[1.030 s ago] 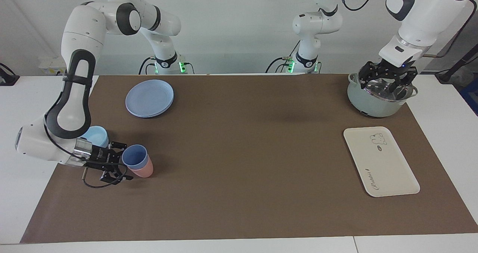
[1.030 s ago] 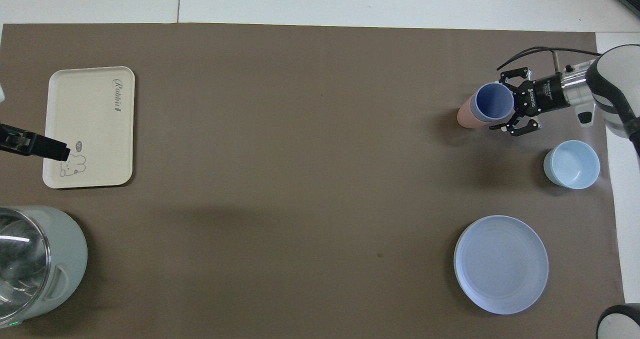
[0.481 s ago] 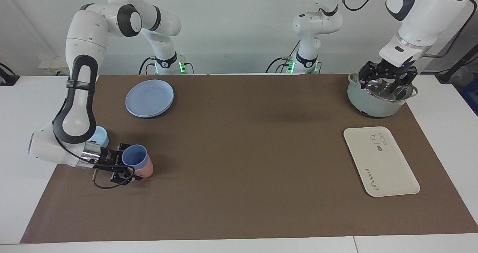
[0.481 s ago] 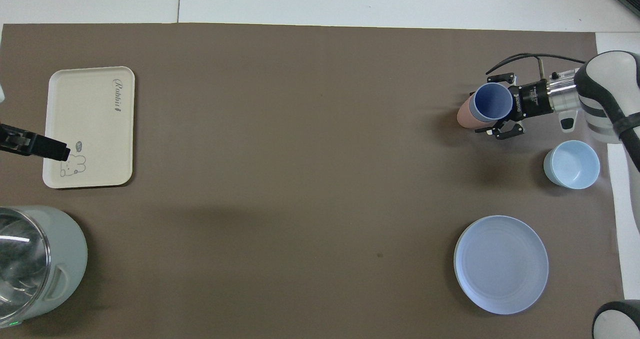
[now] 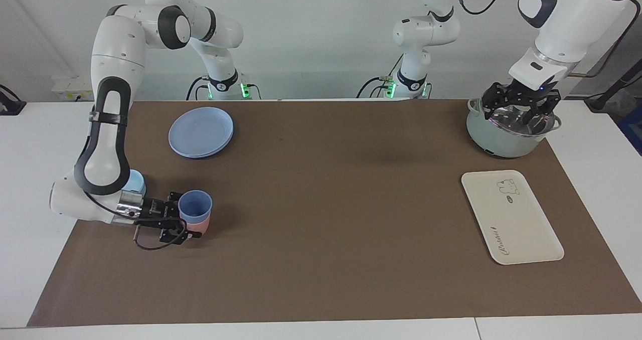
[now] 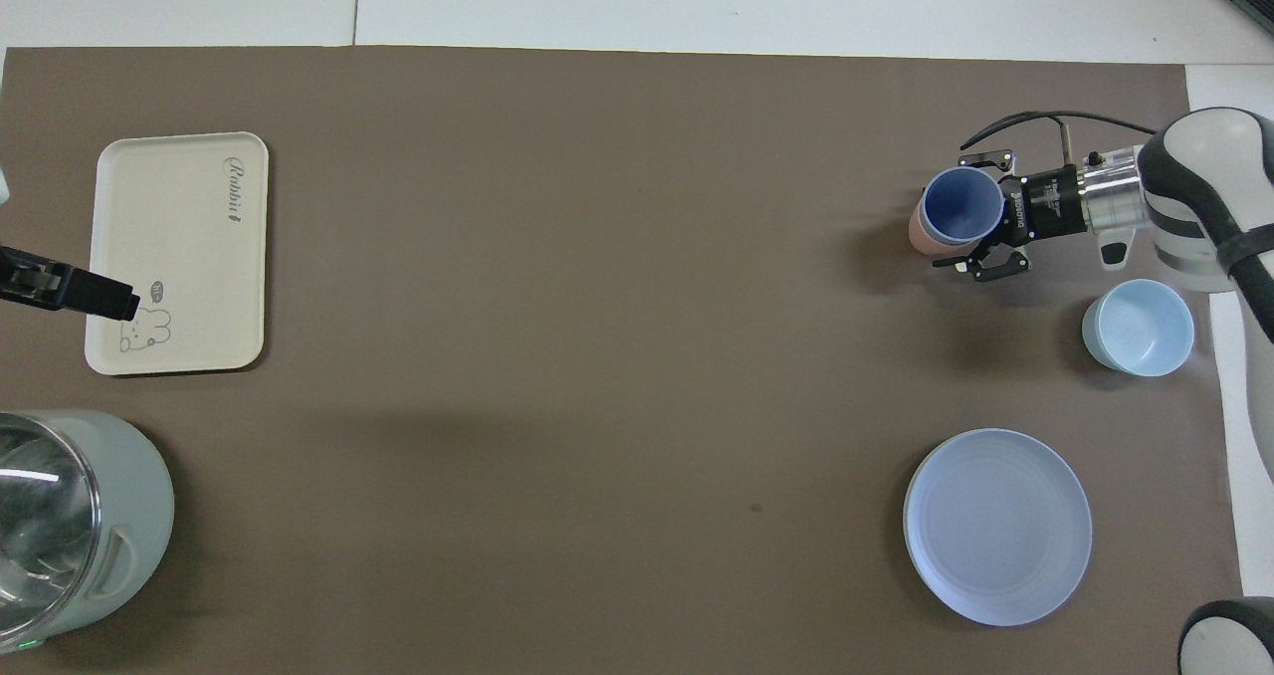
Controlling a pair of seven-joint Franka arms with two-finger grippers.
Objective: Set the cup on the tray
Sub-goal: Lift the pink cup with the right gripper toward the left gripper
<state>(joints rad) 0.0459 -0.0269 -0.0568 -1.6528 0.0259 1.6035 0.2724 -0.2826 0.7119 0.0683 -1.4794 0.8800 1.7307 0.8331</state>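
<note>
The periwinkle-blue cup sits nested in a pink cup at the right arm's end of the table. It stands upright. My right gripper lies low and sideways, its fingers around the blue cup, closing on it. In the overhead view the cup shows at the right gripper. The cream tray lies bare at the left arm's end, also in the overhead view. My left gripper hangs open over the tray, waiting.
A pale green pot stands nearer to the robots than the tray. A light-blue bowl sits beside the right arm's wrist. A round blue plate lies nearer to the robots than the cups.
The right gripper has moved toward the table's middle and is closing around the blue cup. The cups have shifted slightly toward the table's middle, still nested. The left arm has not moved.
</note>
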